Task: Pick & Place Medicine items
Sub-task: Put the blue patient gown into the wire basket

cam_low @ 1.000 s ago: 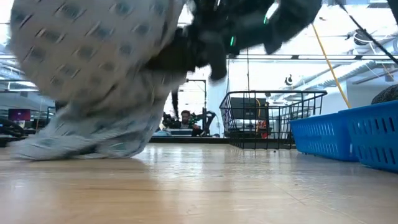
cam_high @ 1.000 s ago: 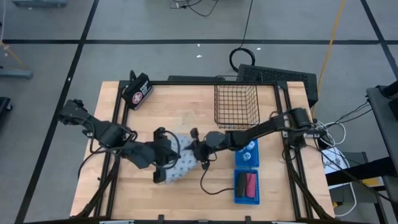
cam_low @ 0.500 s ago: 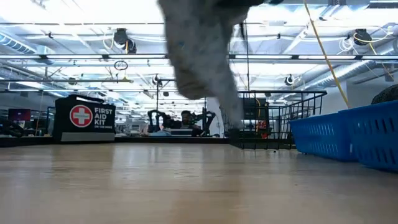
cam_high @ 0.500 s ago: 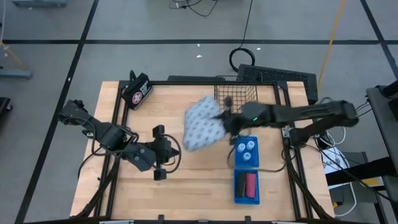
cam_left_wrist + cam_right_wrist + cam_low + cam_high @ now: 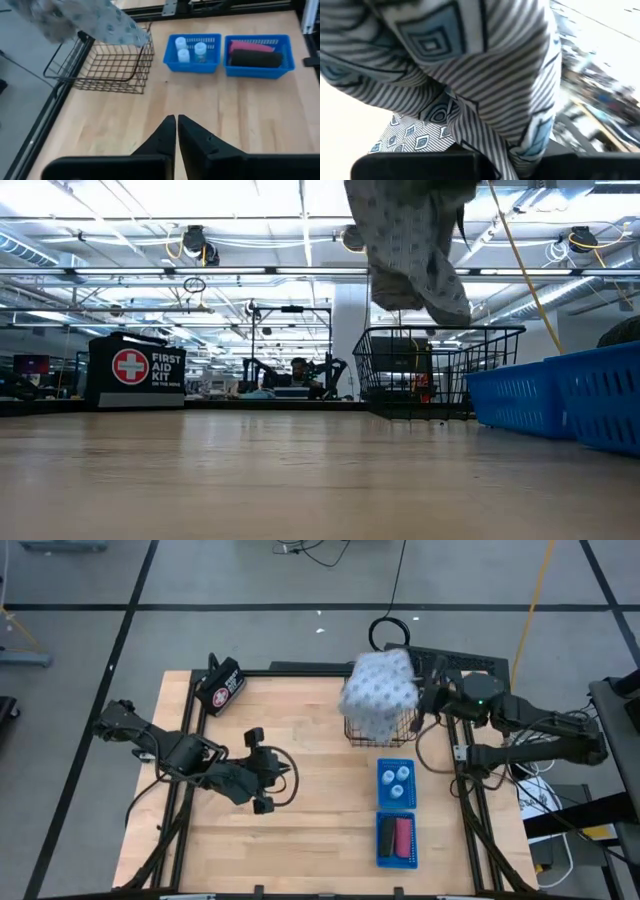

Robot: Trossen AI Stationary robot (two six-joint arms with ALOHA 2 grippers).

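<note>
The grey-white patterned pouch point(image 5: 378, 690) hangs in the air over the black wire basket point(image 5: 380, 725). My right gripper point(image 5: 428, 702) is at the pouch's right side and is shut on it. In the low view the pouch point(image 5: 410, 240) dangles with its lower end above the basket's rim point(image 5: 440, 332). Three white bottles point(image 5: 397, 780) stand in one blue tray. Pink and black oblong pieces point(image 5: 396, 836) lie in the other; the brown piece does not show. My left gripper point(image 5: 268, 778) is shut and hovers over the table's middle, touching nothing. My right gripper holds the pouch by gathered cloth at its right-hand side point(image 5: 485, 145), coming level from the table's right. The cloth fills the wrist view and hides the fingertips. The pouch is lifted clear and hangs slack below and beside the fingers, over the wire basket.
A black first-aid case point(image 5: 221, 687) stands at the far left corner. The two blue trays point(image 5: 384, 802) sit near the right edge, in front of the basket. Bare wood point(image 5: 320, 820) lies between my left gripper and the trays.
My right gripper has lifted the pouch off the table's middle and carried it up and toward the far right, until it hangs over the wire basket. The pouch has come fully clear of the table. My left gripper has stayed near the middle.
</note>
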